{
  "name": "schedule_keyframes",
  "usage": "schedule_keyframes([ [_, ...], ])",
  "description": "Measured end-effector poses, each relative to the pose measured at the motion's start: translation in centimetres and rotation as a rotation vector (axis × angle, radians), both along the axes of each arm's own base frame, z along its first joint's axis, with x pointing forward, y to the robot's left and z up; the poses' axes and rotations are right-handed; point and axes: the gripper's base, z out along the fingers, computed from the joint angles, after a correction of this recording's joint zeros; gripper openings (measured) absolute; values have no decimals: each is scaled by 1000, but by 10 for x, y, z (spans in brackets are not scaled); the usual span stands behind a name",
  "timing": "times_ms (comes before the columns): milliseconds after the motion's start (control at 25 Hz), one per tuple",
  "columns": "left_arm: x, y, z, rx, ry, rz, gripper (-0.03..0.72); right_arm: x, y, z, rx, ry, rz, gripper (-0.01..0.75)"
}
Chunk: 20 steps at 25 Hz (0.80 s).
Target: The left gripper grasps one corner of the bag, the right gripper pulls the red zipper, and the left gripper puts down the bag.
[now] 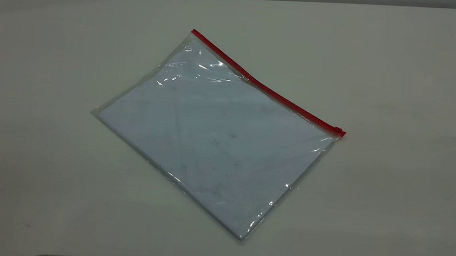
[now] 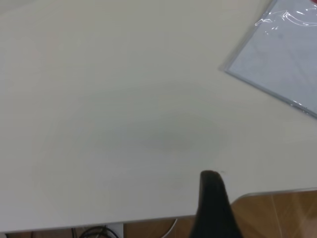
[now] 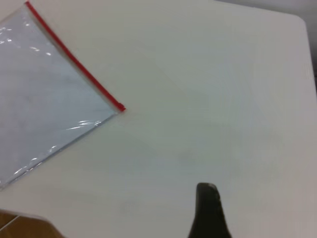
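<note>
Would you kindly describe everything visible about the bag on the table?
The bag is a large flat rectangular pouch of clear, glossy plastic with white paper showing through. The red zipper runs along its far long edge, slider at that edge's right end. It lies flat and skewed on the table; neither gripper touches it.

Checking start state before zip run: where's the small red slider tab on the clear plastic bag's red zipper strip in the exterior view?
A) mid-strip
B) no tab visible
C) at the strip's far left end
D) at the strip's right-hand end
D: the small red slider tab sits at the right-hand end of the thin red zipper strip, at the corner of the flat clear plastic bag lying on the white table.
</note>
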Motion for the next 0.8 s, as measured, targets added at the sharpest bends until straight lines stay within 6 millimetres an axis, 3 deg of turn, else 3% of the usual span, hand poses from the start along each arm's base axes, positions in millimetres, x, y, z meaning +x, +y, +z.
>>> schedule_keyframes([
  [400, 0, 0, 0, 0, 0, 0, 589, 0, -7, 0, 36, 6, -113, 574],
  [800, 0, 0, 0, -1, 0, 1, 589, 0, -7, 0, 45, 6, -121, 574],
])
